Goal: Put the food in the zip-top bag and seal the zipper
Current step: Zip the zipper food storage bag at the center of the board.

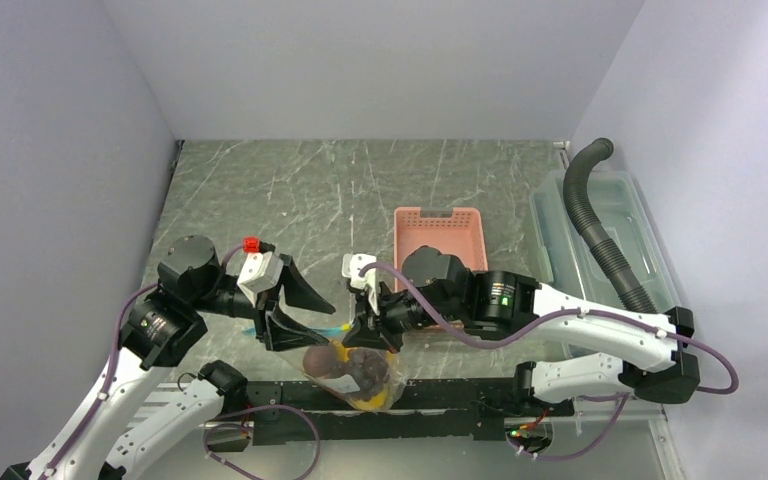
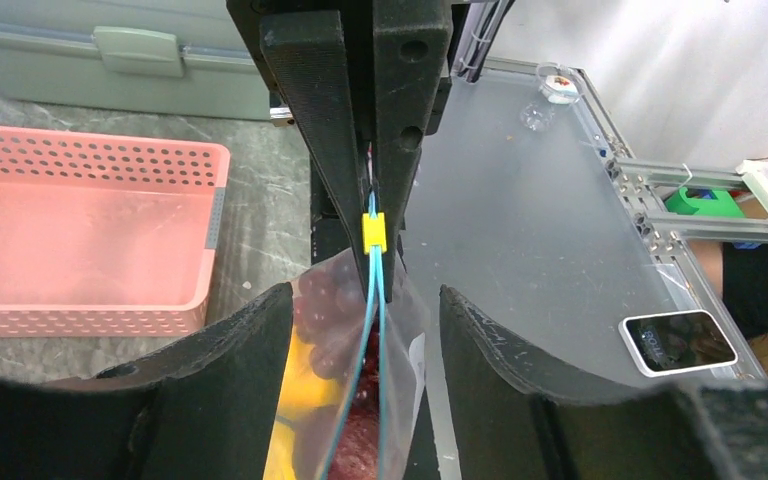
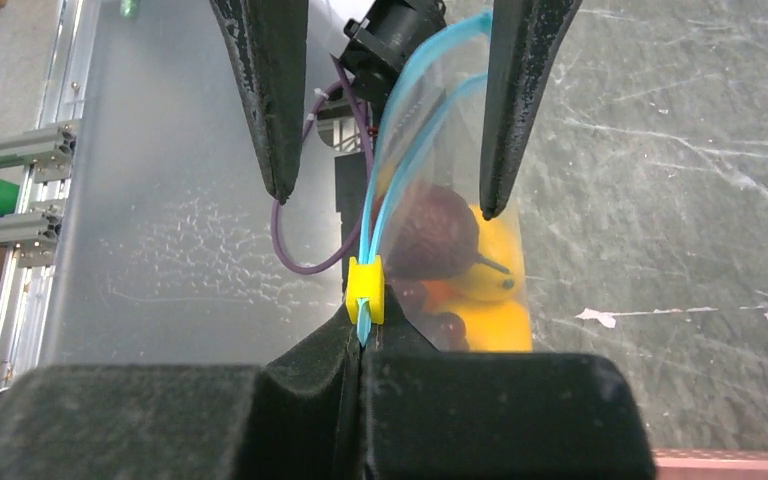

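Two sets of fingers logged at the near edge of the table (image 1: 360, 180), about midway along it, both at the mouth of the zip-top bag (image 1: 355, 378). Pinching the teal zipper (image 3: 368, 250) with the right fingers (image 3: 290, 410): pressed fully together, no gap, tips right against the yellow slider (image 3: 365, 290). Straddling the same zipper with the left fingers (image 2: 230, 380): spread wide, gripping nothing; cannot tell about contact with the film. Meeting tip to tip across the bag mouth. Joined into one strip at the slider, parted into two on the left-finger side. Sagging below with the food inside: dark grapes (image 3: 430, 235), yellow pieces (image 3: 500, 265), an orange bit (image 3: 440, 290). Farther back, right of centre: pink basket (image 1: 438, 210). Against the right edge: clear bin (image 1: 625, 210).
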{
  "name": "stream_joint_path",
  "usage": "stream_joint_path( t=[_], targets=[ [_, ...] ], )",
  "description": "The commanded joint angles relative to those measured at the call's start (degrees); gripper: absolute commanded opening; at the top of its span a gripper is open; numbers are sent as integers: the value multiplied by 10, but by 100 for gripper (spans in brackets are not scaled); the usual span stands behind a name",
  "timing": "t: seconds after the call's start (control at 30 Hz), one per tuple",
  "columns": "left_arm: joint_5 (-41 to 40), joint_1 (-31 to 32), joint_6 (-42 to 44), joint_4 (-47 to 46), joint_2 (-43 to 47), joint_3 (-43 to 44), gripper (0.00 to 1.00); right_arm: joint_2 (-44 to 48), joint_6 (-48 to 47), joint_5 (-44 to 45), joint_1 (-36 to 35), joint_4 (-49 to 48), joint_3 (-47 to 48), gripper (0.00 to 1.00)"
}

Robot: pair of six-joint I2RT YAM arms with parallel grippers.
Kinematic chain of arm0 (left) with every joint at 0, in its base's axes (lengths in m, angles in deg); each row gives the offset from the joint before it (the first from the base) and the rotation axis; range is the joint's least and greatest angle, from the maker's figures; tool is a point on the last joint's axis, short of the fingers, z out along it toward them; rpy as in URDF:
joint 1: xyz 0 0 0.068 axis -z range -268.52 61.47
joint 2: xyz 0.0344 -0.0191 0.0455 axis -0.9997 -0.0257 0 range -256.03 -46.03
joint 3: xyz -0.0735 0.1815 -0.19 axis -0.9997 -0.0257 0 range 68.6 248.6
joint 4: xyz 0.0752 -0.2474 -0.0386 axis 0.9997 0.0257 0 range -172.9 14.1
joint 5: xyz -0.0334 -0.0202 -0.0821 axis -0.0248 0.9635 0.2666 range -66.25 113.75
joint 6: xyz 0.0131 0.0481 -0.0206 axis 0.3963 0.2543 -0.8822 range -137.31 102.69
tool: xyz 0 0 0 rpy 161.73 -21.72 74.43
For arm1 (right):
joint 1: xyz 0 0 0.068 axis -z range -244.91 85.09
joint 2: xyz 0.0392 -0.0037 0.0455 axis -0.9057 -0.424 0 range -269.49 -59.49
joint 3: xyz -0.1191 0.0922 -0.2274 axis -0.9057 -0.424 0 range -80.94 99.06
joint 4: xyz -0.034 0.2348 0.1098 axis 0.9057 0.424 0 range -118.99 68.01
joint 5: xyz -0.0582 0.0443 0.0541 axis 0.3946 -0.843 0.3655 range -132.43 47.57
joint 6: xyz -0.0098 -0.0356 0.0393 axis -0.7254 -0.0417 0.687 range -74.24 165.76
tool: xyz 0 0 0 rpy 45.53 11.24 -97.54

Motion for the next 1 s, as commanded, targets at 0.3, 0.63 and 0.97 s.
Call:
stream_joint_path(
  t=[0.3, 0.63, 0.97],
  targets=[
    [-26, 2, -14, -41, -9, 0, 58, -49, 33, 24, 2, 18, 92, 0],
    [-19, 2, -11, -34, -9, -1, 35, -60, 45, 46, 2, 26, 104, 0],
    [-18, 2, -16, -36, -25, -1, 35, -68, 50, 63, 2, 36, 114, 0]
  ],
)
